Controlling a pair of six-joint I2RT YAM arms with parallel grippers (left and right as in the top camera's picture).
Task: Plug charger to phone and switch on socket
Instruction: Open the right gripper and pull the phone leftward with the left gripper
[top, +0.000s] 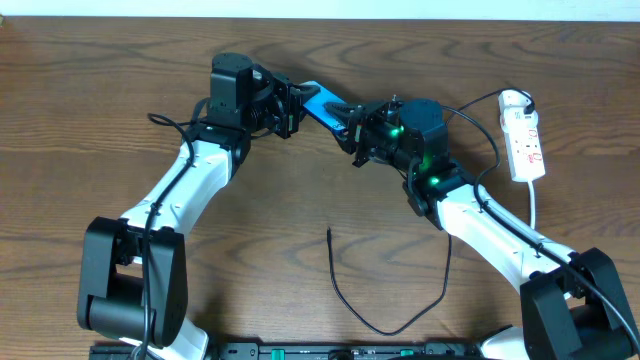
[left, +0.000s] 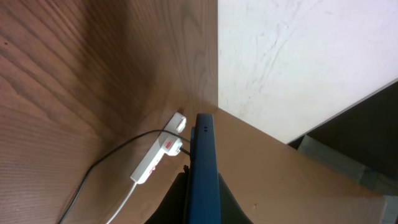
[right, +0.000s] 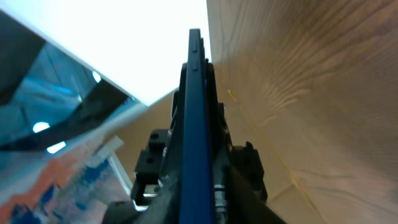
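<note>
Phone (top: 320, 103) aloft, left gripper (top: 294, 108) clamped on one end; right gripper (top: 355, 126) hold unclear.

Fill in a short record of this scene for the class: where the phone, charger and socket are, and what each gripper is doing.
phone: between the two grippers, apparently raised off the table
left gripper: shut on the phone's one end
right gripper: at the phone's other end; grip cannot be told
charger: lying loose on the table in an open loop
plug tip: free, not in the phone
socket: on the table to the robot's right, no gripper near it
</note>
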